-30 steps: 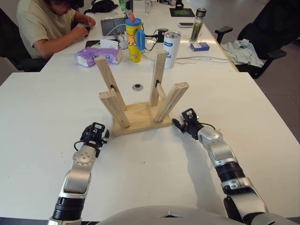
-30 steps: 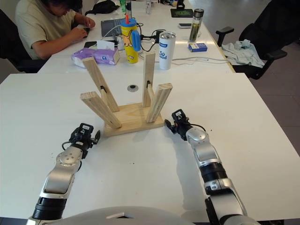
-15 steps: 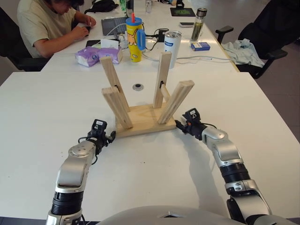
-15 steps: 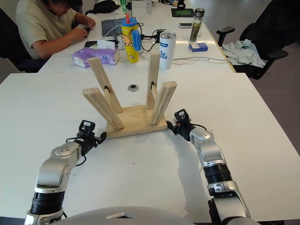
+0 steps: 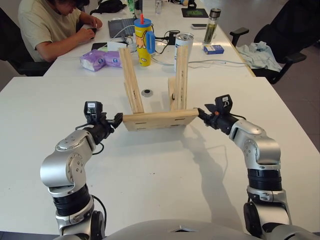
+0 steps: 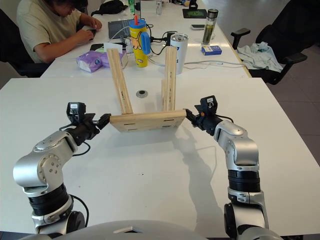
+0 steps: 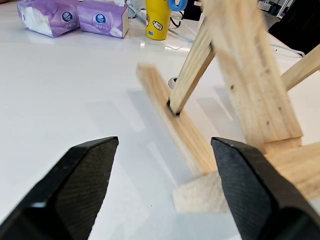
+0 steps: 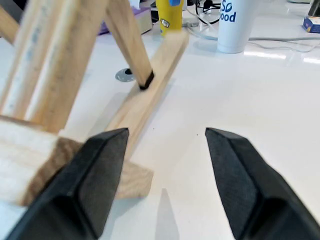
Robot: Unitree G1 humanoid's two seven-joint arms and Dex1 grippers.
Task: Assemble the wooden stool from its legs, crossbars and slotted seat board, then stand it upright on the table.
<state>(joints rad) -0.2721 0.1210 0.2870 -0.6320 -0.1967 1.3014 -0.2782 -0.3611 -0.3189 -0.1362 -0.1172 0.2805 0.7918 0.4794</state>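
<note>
Between my spread-apart left fingers (image 7: 85, 185) and right fingers (image 8: 100, 170), the pale wooden stool (image 5: 160, 119) stands half-flipped; next, I tip it upright.

White tables (image 5: 165, 185) front & back, blk office chair (image 5: 287, 25) right, grey floor (image 5: 300, 85).

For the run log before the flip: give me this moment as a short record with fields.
stool: assembled, legs pointing away from me, not yet upright
seat board: slotted face seen at a slant, its shadow on the table below
left gripper: fingers open, at the board's left end
right gripper: fingers open, at the board's right end
grip: neither gripper is shut on the board
behind the stool: yellow bottle, white tumbler, purple tissue packs
</note>
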